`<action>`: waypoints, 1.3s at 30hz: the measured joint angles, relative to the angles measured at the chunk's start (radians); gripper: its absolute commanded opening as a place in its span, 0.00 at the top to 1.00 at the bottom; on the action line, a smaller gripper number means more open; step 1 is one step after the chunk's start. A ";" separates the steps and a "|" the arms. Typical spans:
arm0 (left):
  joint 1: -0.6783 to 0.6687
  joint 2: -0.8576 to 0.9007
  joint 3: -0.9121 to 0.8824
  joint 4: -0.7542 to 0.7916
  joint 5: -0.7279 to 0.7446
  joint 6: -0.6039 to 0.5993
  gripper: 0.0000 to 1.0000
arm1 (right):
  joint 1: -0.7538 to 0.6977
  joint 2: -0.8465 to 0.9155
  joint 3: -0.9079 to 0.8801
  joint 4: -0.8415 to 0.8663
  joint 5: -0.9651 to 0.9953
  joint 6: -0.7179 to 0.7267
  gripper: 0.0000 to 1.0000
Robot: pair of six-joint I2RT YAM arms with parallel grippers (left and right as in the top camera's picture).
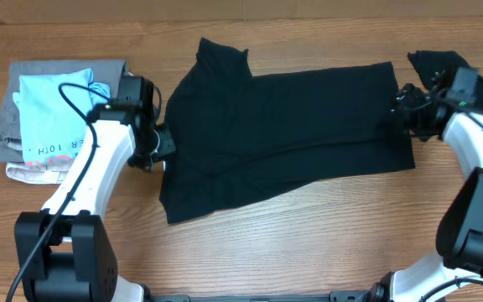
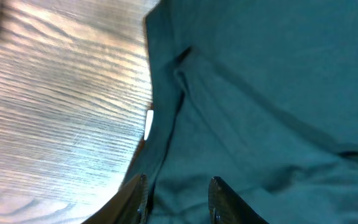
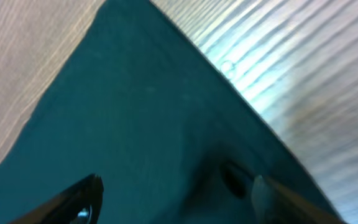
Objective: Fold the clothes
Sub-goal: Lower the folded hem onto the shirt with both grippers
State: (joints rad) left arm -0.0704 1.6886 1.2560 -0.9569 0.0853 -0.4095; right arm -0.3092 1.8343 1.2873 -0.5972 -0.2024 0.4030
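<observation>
Overhead: the black T-shirt (image 1: pixel 283 126) lies spread across the middle of the desk (image 1: pixel 309 243), with the left hand (image 1: pixel 161 144) at its left edge and the right hand (image 1: pixel 401 109) at its right edge.

Left wrist: the fingers (image 2: pixel 219 199) are partly apart over the shirt's edge, gripping nothing.

Right wrist: the fingers (image 3: pixel 79 202) are wide apart above the fabric and hold nothing.

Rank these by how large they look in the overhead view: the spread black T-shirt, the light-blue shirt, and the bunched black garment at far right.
1. black T-shirt, by far the largest.
2. light-blue shirt, folded on the pile.
3. bunched black garment, smallest as seen, but partly covered, so less certain.
</observation>
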 measured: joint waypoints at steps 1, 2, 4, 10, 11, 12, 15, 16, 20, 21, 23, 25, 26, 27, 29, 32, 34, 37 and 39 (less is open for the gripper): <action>0.000 -0.002 0.029 -0.028 0.000 0.002 0.64 | -0.014 -0.001 0.046 -0.088 -0.002 -0.011 0.24; 0.000 -0.007 0.055 -0.052 0.000 0.002 0.64 | -0.026 -0.002 0.087 -0.156 -0.003 -0.021 0.30; 0.000 -0.031 0.088 -0.101 0.003 0.002 0.65 | -0.055 -0.015 0.159 -0.328 0.005 -0.041 0.47; -0.010 -0.080 0.102 -0.202 0.047 0.002 0.66 | -0.111 -0.050 0.188 -0.488 0.036 -0.062 0.96; -0.017 -0.079 0.093 -0.200 0.057 0.002 0.66 | -0.113 -0.047 0.180 -0.486 0.037 -0.062 0.96; -0.025 -0.079 0.080 -0.200 0.068 0.002 0.66 | -0.114 -0.045 0.169 -0.481 0.038 -0.063 0.96; -0.049 -0.079 0.030 -0.198 0.090 0.001 0.66 | -0.111 -0.034 0.122 -0.455 0.037 -0.064 0.96; -0.056 -0.079 0.008 -0.196 0.098 0.001 0.66 | -0.108 -0.026 0.097 -0.434 0.037 -0.064 0.96; -0.064 -0.078 -0.060 -0.169 0.108 -0.001 0.67 | -0.092 0.000 0.033 -0.364 0.026 -0.074 0.96; -0.064 -0.078 -0.078 -0.158 0.109 -0.003 0.67 | -0.087 0.008 0.017 -0.337 0.023 -0.077 0.96; -0.064 -0.078 -0.117 -0.132 0.111 -0.006 0.67 | -0.076 0.023 -0.018 -0.274 0.016 -0.084 0.96; -0.064 -0.078 -0.151 -0.095 0.113 -0.008 0.70 | -0.070 0.034 -0.051 -0.222 0.011 -0.086 0.96; -0.064 -0.078 -0.166 -0.077 0.114 -0.011 0.71 | -0.069 0.039 -0.069 -0.204 0.008 -0.089 0.96; -0.064 -0.078 -0.181 -0.060 0.117 -0.017 0.72 | -0.069 0.045 -0.082 -0.194 0.007 -0.089 0.96; -0.064 -0.078 -0.214 -0.026 0.129 -0.033 0.74 | -0.069 0.053 -0.112 -0.183 0.007 -0.089 0.96; -0.064 -0.078 -0.265 -0.007 0.148 -0.053 0.75 | -0.069 0.064 -0.130 -0.176 0.006 -0.089 0.96; -0.064 -0.078 -0.294 -0.004 0.154 -0.063 0.75 | -0.069 0.065 -0.130 -0.172 0.003 -0.089 0.96; -0.064 -0.078 -0.332 0.008 0.159 -0.071 0.75 | -0.069 0.067 -0.130 -0.172 0.004 -0.089 0.96; -0.064 -0.078 -0.355 0.030 0.163 -0.074 0.75 | -0.069 0.068 -0.131 -0.171 0.011 -0.084 0.96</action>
State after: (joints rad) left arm -0.1345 1.6104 0.9009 -0.9268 0.2485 -0.4839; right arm -0.3782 1.9022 1.1564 -0.7681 -0.1913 0.3191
